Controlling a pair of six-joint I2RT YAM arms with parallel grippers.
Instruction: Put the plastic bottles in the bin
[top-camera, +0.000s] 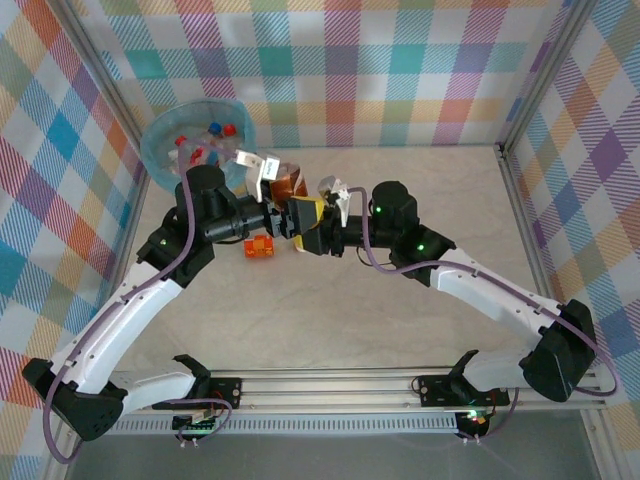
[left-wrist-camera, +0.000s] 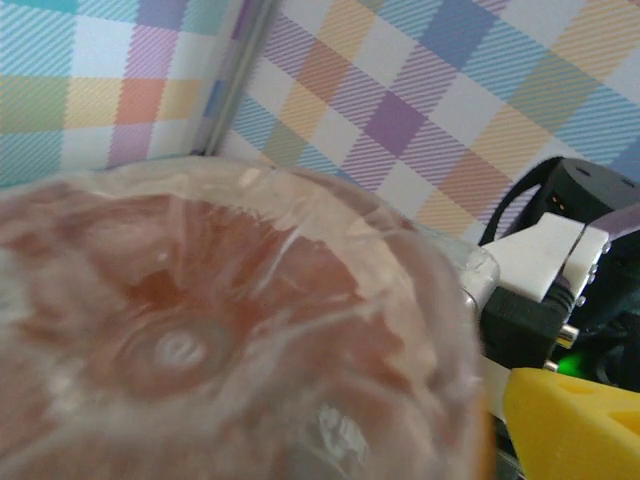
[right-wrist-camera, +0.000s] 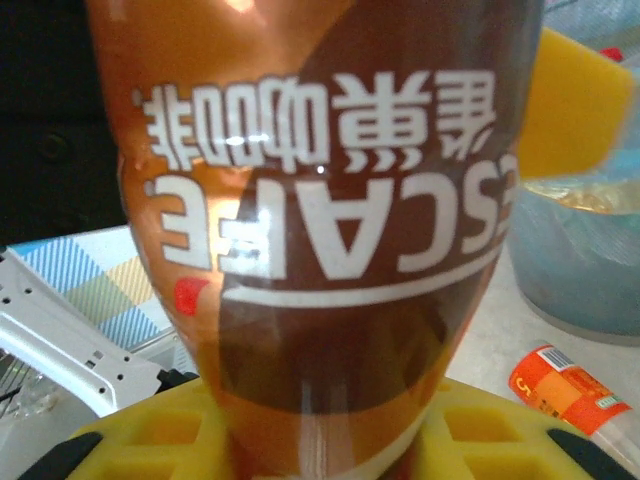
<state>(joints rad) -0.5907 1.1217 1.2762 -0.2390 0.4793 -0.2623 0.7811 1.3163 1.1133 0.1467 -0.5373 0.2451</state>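
The right gripper is clamped tight on a brown bottle. In the right wrist view its yellow fingers squeeze the thin end of the brown bottle, and the white letters on the label look upside down. The bottle pokes out to the far left from the right gripper, toward the bin.

The left gripper is right next to the other end of the bottle. Its two yellow fingers stand apart, so it is let go and is not squeezing anything. Whether a finger touches the bottle cannot be told. In the left wrist view the round bottom of the brown bottle is very close and blurry.

The bin is round and blue and sits in the far left corner of the table. Some small bottles with red and blue caps lie inside it. The brown bottle is just to the right of the bin and a bit nearer, not over it.

An orange bottle lies on the table under the left arm, near the two grippers. In the right wrist view this orange bottle lies just in front of the bin.
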